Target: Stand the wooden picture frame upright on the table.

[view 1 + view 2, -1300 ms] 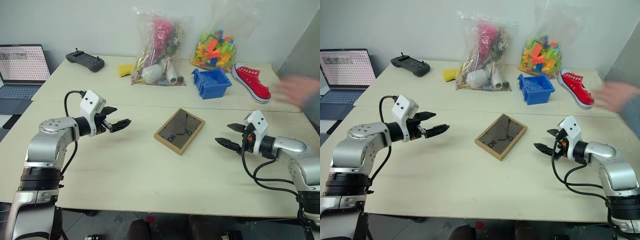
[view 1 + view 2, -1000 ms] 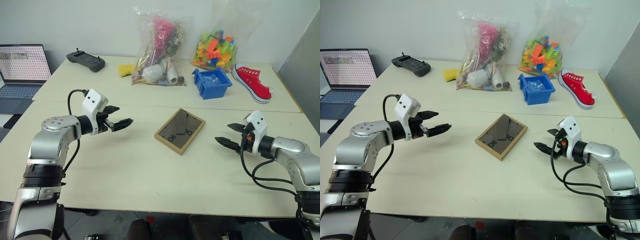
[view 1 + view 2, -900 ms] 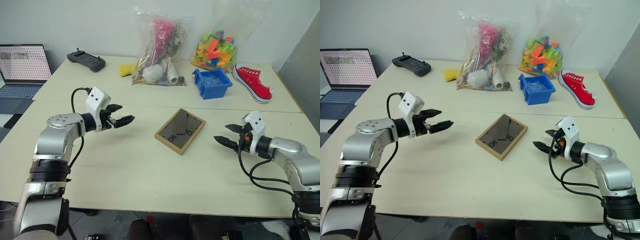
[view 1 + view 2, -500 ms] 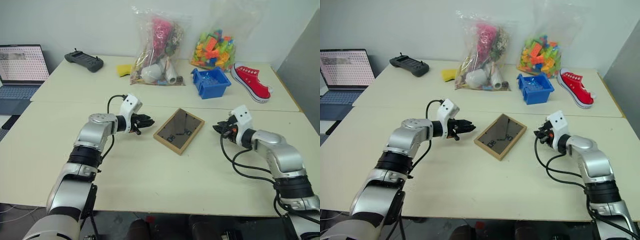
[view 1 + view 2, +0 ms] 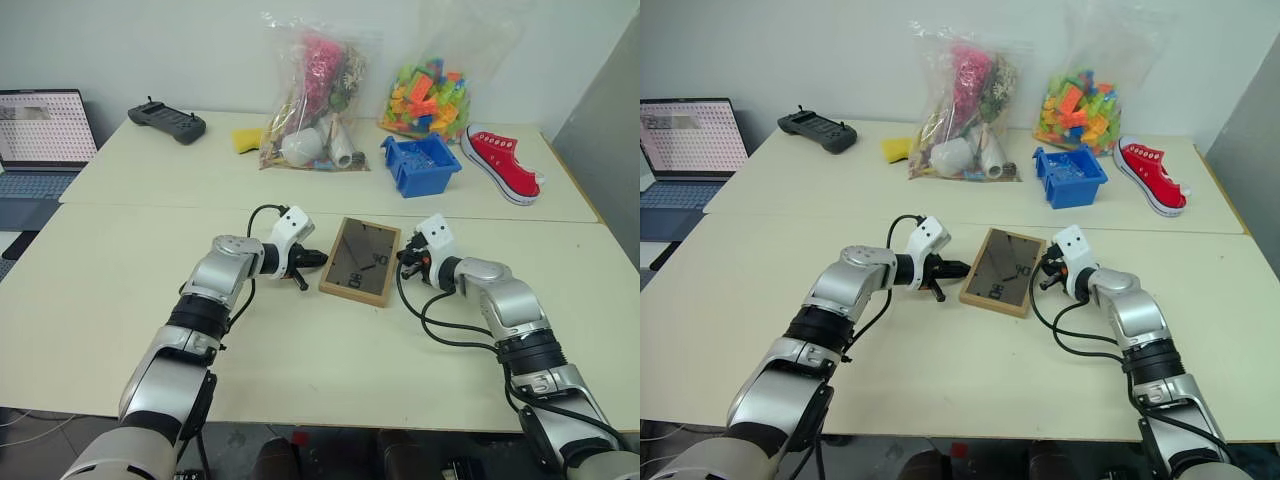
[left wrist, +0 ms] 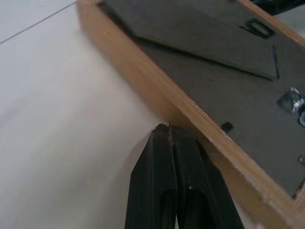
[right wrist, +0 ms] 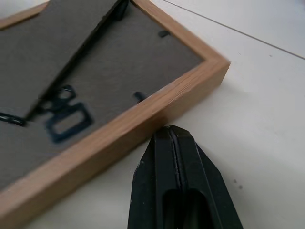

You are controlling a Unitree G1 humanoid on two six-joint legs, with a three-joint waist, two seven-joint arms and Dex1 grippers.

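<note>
While the wooden picture frame (image 5: 360,260) lies flat with its dark back panel up, near the middle of the table (image 5: 300,370) just on the robot's side of the seam, both grippers press in on it from opposite sides. The left gripper (image 5: 318,259) has its fingers clenched together, tips touching the frame's left long edge; the right gripper (image 5: 404,262), likewise pinched shut on nothing, noses against the right edge near a corner. Closed tips probably serve as narrow wedges to squeeze and tip the frame up. Toy bags, a blue bin (image 5: 421,165) and a red shoe (image 5: 503,163) sit along the far edge.
</note>
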